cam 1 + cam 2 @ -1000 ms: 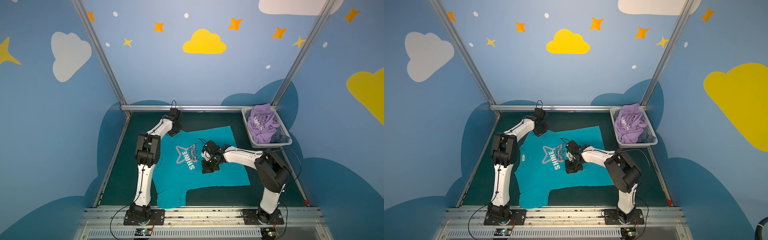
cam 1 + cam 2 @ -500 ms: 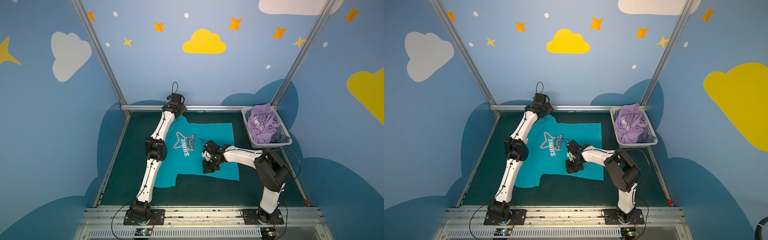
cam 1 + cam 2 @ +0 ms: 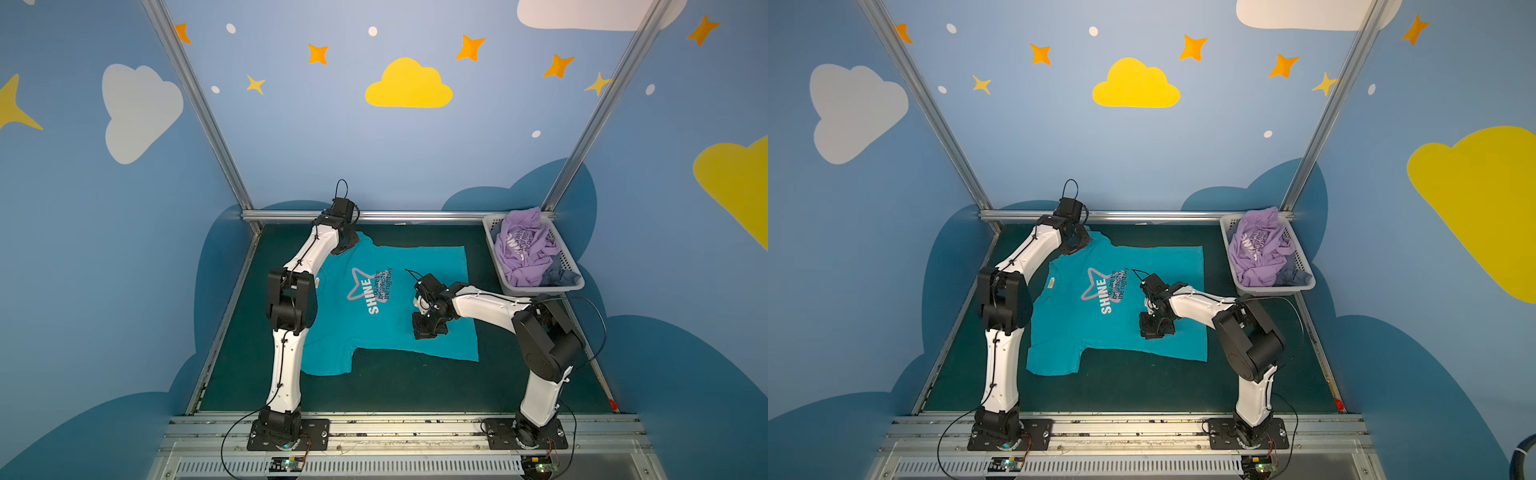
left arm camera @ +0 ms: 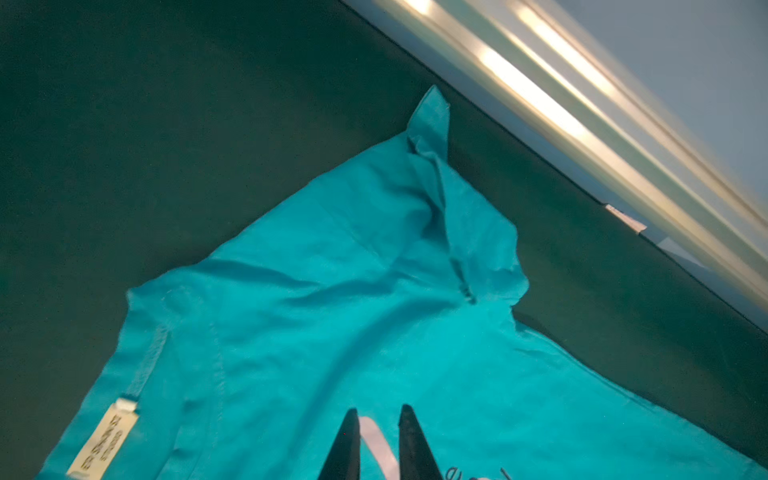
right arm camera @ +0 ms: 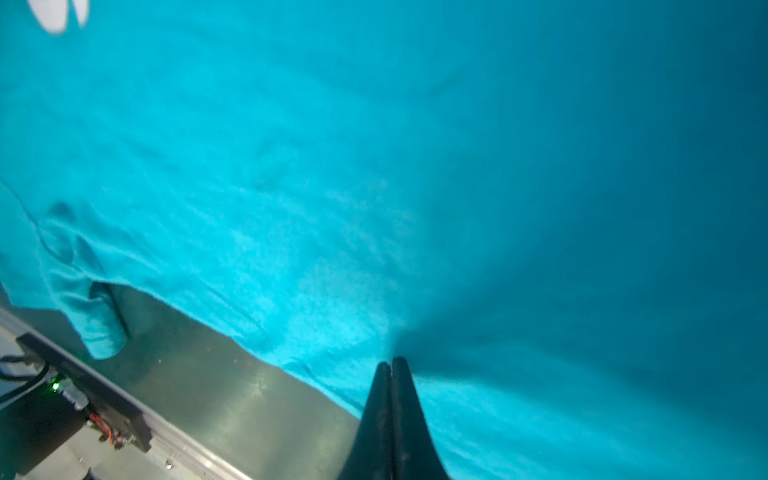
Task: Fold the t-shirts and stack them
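Observation:
The teal t-shirt (image 3: 432,266) (image 3: 1175,266) lies spread print-up on the green mat. My left gripper (image 3: 347,243) (image 3: 1077,243) hovers over its far-left sleeve. In the left wrist view that gripper (image 4: 378,411) shows a narrow gap between the fingers, with only the teal t-shirt (image 4: 332,291) behind. My right gripper (image 3: 428,328) (image 3: 1156,328) is shut and points down at the shirt's lower body. In the right wrist view its closed tips (image 5: 390,361) meet the cloth (image 5: 374,166) near the side edge. The lavender t-shirt (image 3: 521,249) (image 3: 1258,249) lies crumpled in the basket.
The white basket (image 3: 540,289) (image 3: 1273,289) stands at the back right and also holds a grey-blue cloth (image 3: 561,276). An aluminium rail (image 3: 415,216) (image 4: 582,104) bounds the mat's far edge, close to the left gripper. A white neck label (image 4: 104,440) shows at the collar.
The left gripper dragged the teal shirt's shoulder toward the back rail, then let go and drew back slightly. The shirt now lies farther back. The right gripper stayed shut but shifted slightly to the right and back.

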